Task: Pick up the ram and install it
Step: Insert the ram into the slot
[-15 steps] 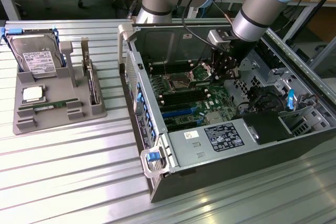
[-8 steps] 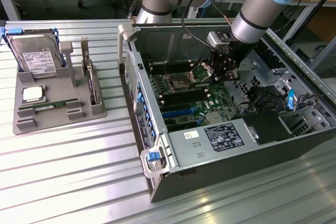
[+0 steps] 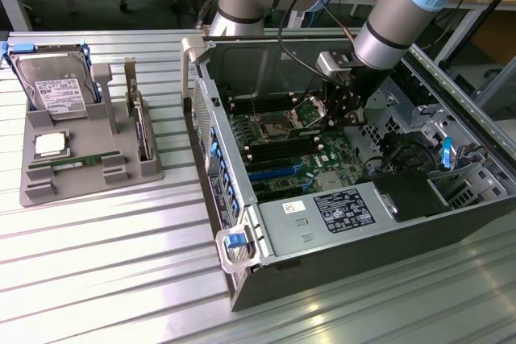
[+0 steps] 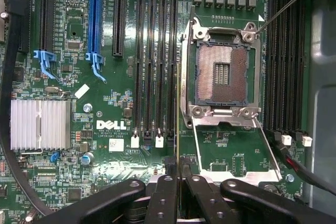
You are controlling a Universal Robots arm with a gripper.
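Observation:
My gripper [image 4: 179, 176] is shut on the ram [image 4: 179, 124], which I see edge-on as a thin green strip running out from between the black fingers [image 4: 166, 192]. It hangs over the motherboard, along the black memory slots [image 4: 157, 61] beside the open processor socket [image 4: 221, 74]. In the exterior view the gripper [image 3: 337, 112] is lowered into the open computer case [image 3: 363, 199], above the board's middle.
A grey tray [image 3: 89, 179] on the exterior view's left holds a hard drive [image 3: 56, 86], a silver processor [image 3: 50, 145] and a flat green stick [image 3: 79, 163]. Case walls, black cables [image 4: 8, 129], blue slots [image 4: 96, 19] and a heatsink [image 4: 39, 124] surround the gripper.

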